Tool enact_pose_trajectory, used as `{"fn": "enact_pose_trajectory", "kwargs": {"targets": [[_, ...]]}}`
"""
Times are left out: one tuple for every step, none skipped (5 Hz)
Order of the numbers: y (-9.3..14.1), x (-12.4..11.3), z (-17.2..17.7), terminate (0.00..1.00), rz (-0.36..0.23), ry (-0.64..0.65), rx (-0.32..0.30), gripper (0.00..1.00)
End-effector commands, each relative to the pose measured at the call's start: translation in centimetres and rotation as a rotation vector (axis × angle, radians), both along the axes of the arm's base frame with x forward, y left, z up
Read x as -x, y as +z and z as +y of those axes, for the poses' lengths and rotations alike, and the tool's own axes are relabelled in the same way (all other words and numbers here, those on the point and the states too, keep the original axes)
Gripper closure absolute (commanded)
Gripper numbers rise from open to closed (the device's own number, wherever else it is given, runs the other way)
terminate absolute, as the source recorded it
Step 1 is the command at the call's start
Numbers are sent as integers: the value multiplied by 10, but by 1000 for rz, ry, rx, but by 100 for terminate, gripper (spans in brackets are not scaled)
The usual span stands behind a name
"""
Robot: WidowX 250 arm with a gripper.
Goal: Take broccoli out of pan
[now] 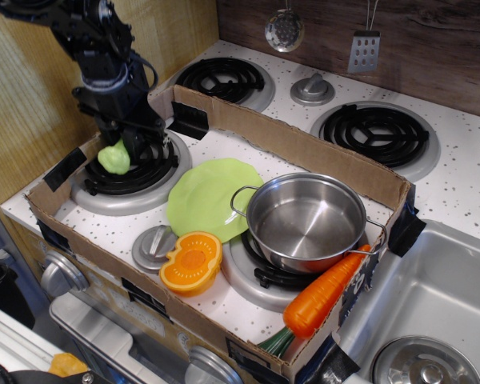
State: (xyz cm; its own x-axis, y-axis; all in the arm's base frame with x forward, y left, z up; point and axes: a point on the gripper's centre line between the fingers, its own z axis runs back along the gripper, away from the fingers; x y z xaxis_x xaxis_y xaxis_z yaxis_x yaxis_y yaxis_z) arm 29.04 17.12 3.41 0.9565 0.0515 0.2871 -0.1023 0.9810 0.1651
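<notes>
Now: tool (122, 146) low over coil burner (136, 164) left of pan (306, 220), at broccoli (114, 158). Broccoli at burner's left edge, well clear of pan. Pan empty, beside green plate (204, 196); carrot (324, 294) leaning at pan's near side.

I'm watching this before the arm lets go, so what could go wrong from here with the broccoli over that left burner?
The broccoli sits low over the coiled burner, so on release its rounded head might roll off the ridged coils toward the cardboard wall. The gripper is close to that wall and could snag it when lifting. Whether the jaws have let go cannot be told here.
</notes>
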Motion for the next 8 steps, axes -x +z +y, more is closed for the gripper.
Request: {"fn": "enact_pose_trajectory", "kwargs": {"targets": [[23, -17, 4, 0, -31, -6, -22, 0], [33, -17, 1, 0, -18, -3, -32, 0], [55, -18, -4, 0, -25, 13, -49, 0], [74, -18, -14, 0, -28, 31, -86, 0], [83, -18, -17, 0, -56, 0, -84, 0], [83, -18, -17, 0, -56, 0, -84, 0], [83, -18, -17, 0, -56, 0, -84, 0], [83, -18, -17, 0, -56, 0, -84, 0]]}}
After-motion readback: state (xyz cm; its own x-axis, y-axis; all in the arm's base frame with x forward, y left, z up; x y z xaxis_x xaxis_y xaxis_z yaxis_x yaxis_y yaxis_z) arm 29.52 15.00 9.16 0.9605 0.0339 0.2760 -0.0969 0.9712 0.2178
